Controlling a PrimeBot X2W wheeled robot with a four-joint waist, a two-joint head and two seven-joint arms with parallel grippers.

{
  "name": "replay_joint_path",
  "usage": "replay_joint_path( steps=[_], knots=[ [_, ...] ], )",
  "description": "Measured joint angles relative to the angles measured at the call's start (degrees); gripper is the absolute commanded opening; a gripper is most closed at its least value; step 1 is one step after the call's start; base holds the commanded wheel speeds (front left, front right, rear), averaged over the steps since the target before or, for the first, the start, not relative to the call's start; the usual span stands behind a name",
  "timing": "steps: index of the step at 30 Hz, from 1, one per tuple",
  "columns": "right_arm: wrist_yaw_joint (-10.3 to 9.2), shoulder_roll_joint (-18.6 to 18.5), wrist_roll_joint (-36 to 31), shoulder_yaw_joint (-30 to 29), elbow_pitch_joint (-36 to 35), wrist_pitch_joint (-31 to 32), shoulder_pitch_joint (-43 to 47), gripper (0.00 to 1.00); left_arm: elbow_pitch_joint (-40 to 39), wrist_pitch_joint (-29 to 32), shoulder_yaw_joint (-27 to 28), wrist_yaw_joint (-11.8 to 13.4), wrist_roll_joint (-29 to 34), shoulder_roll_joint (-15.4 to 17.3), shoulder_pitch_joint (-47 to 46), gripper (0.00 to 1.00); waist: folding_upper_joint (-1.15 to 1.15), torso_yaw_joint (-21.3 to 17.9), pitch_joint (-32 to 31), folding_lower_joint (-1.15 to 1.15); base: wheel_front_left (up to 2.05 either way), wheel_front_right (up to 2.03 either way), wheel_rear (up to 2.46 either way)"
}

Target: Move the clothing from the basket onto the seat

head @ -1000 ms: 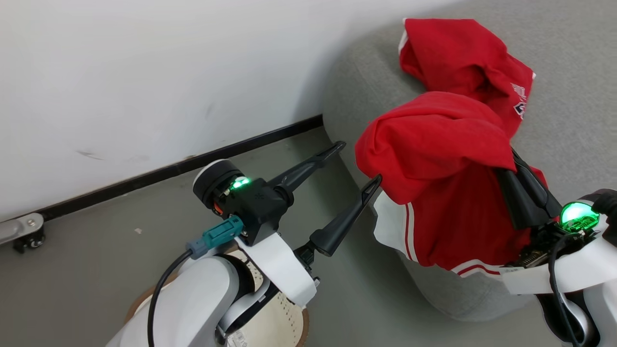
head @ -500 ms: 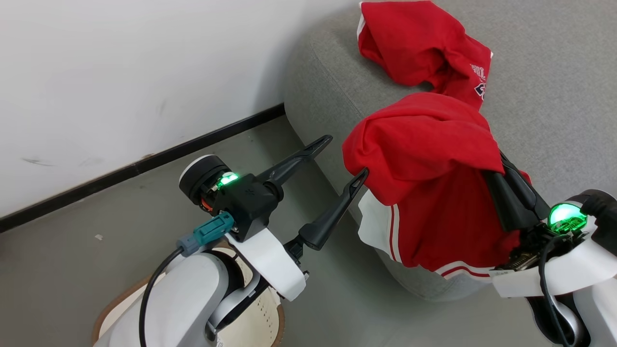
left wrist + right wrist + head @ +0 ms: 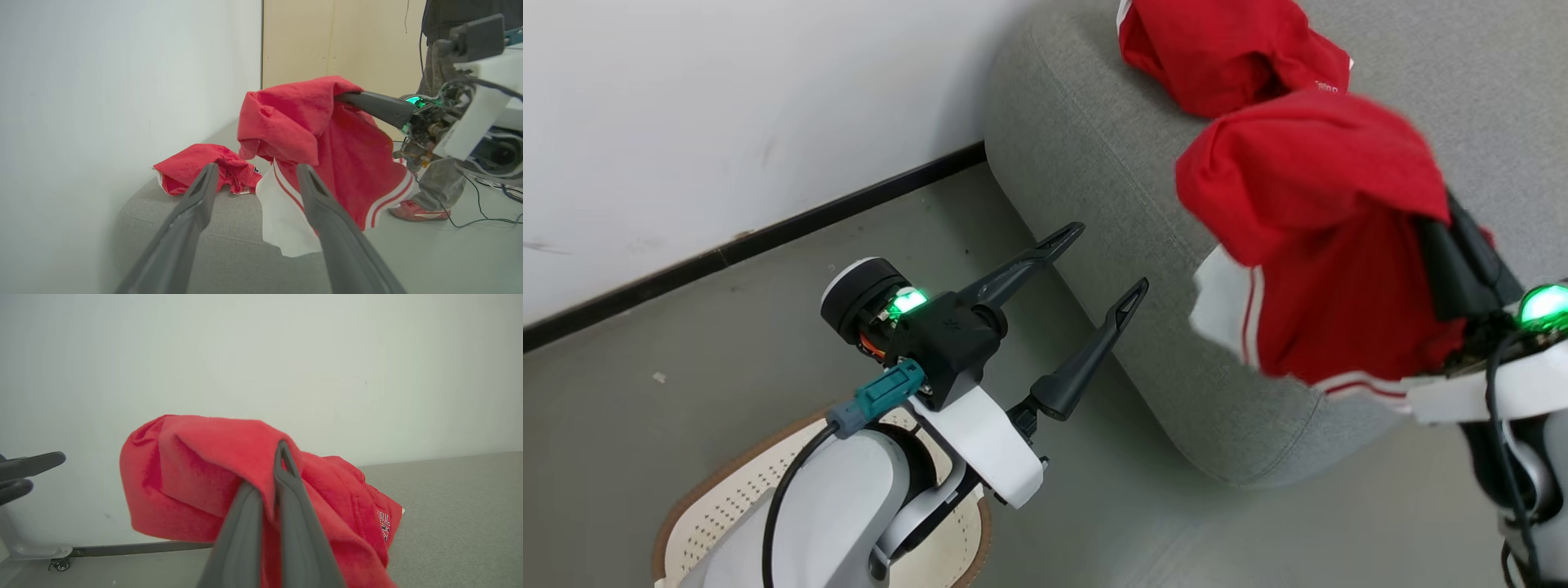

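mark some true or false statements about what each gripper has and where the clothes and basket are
1. The right gripper is shut on a red garment. True.
2. The left gripper holds a garment too. False: its jaws stand open with nothing between them.
3. A second red garment lies on the sofa. True.
4. The basket stands on the sofa. False: it is on the floor, under the left arm.
5. The red garment in the right gripper has a white panel with red stripes. True.
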Motion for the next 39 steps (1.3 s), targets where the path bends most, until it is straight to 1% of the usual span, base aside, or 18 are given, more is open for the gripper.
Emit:
replay_joint_path(
  steps=[6,15,24,31,34,35,39],
  knots=[
    [0.0,0.16,-0.3,-3.5,4.36,0.01,-4.88,0.0,-1.12,0.98,0.01,1.08,0.23,0.04,-0.02,1.0,0.0,0.8,1.97,0.0,0.0,0.0,0.0],
    [0.0,-1.48,-0.57,-5.99,10.72,0.0,-15.39,0.0,-3.31,2.59,-0.22,2.02,0.78,-0.01,-0.71,1.0,0.0,2.8,5.48,0.0,0.0,0.0,0.0],
    [0.0,-5.42,0.48,-7.01,17.97,0.01,-27.58,0.0,-5.09,4.63,-0.46,2.97,1.23,-0.05,-1.25,1.0,0.0,5.1,9.61,0.0,0.0,0.0,0.0],
    [0.01,-8.95,0.82,-8.03,23.27,0.09,-35.82,0.0,-6.44,6.22,-0.85,2.99,1.54,-0.01,-2.71,1.0,0.0,6.82,13.11,0.0,0.0,0.0,0.0],
    [0.0,-10.6,0.92,-8.44,25.01,0.09,-39.43,0.0,-7.03,6.62,-0.87,2.99,1.82,0.09,-3.36,1.0,0.0,7.51,14.64,0.0,0.0,0.0,0.0],
    [0.01,-11.83,0.91,-8.4,25.91,0.09,-41.71,0.0,-7.26,7.12,-0.88,3.0,1.96,0.12,-3.53,1.0,0.0,7.95,15.67,0.0,0.0,0.0,0.0],
    [0.01,-13.96,0.85,-8.2,27.59,0.36,-45.8,0.0,-7.71,7.68,-0.99,3.13,2.22,0.16,-4.26,1.0,0.0,8.78,17.73,0.0,0.0,0.0,0.0]
  ],
)
